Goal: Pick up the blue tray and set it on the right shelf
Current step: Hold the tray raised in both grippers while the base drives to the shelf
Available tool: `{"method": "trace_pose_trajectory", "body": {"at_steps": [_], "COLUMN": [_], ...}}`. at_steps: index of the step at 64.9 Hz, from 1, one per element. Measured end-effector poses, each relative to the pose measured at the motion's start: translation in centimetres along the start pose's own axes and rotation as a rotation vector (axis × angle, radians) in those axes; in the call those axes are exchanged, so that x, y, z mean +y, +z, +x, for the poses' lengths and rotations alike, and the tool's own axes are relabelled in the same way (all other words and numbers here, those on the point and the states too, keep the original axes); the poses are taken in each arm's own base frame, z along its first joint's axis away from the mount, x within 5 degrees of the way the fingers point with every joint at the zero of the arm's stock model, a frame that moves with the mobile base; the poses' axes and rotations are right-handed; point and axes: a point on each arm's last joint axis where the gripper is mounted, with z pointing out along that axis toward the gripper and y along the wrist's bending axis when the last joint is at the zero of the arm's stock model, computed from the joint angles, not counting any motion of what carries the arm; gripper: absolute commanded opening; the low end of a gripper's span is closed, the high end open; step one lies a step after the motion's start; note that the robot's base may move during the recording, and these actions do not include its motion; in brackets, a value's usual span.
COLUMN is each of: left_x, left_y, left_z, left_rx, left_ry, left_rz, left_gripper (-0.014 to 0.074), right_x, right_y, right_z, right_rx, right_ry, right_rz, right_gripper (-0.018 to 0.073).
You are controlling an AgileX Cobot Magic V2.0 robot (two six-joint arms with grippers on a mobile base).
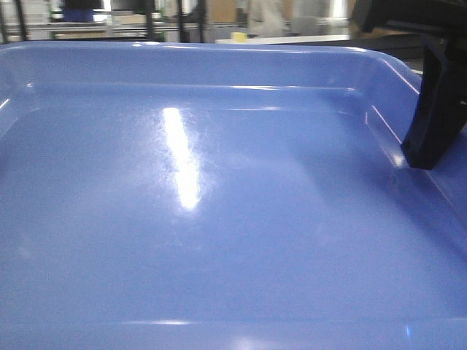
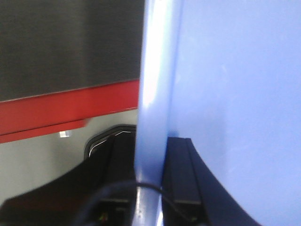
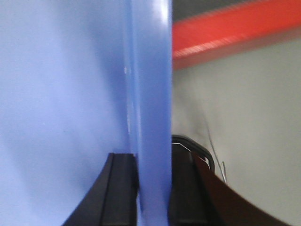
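Exterior front-facing view: blue tray (image 1: 219, 240) fills almost the whole frame, seen from above and close, floor facing up, glossy, with a white glare streak (image 1: 182, 164) running down the floor left of centre. Far rim and rounded far-right corner are visible, and the near edge is cut by the bottom of the frame. One black finger (image 1: 436, 109) comes down over the tray's right wall, tip inside, against the wall. Behind the far rim there are blurred dark uprights (image 1: 149, 18) and pale clutter, too soft to name. Left wrist view: left gripper (image 2: 150, 188) is pinching the tray's rim. The rim runs up the middle of the frame as a shiny blue strip, with a black finger (image 2: 181, 174) pressed on the tray side and the other one on the outer side, no gap showing. The tray body covers the right half. To the left of the rim there's a dark grey panel (image 2: 70, 42) on top, a red band (image 2: 66, 110) under it, then a pale grey surface (image 2: 42, 165). Right wrist view: mirror of that. Right gripper (image 3: 153, 193) is clamped on the opposite rim, black pads touching both faces, with the tray body filling the left half. On the right there's a red band (image 3: 235, 28) at top, grey surface (image 3: 254, 132) below, all blurred. So the tray sits level between the two claws, one rim in each. Cannot tell whether anything supports it underneath.
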Motion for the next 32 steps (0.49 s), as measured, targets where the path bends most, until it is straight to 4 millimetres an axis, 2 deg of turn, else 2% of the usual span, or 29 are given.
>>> {"method": "trace_pose_trajectory", "body": {"at_steps": [32], "left_x": [0.00], "left_y": [0.00], "left_z": [0.00], "left_rx": [0.000], "left_ry": [0.000], "left_rz": [0.000], "left_gripper": [-0.0010], "right_x": [0.00], "right_y": [0.00], "right_z": [0.00], "right_rx": [0.000], "right_ry": [0.001], "right_rz": [0.000], "right_gripper": [0.0057]}}
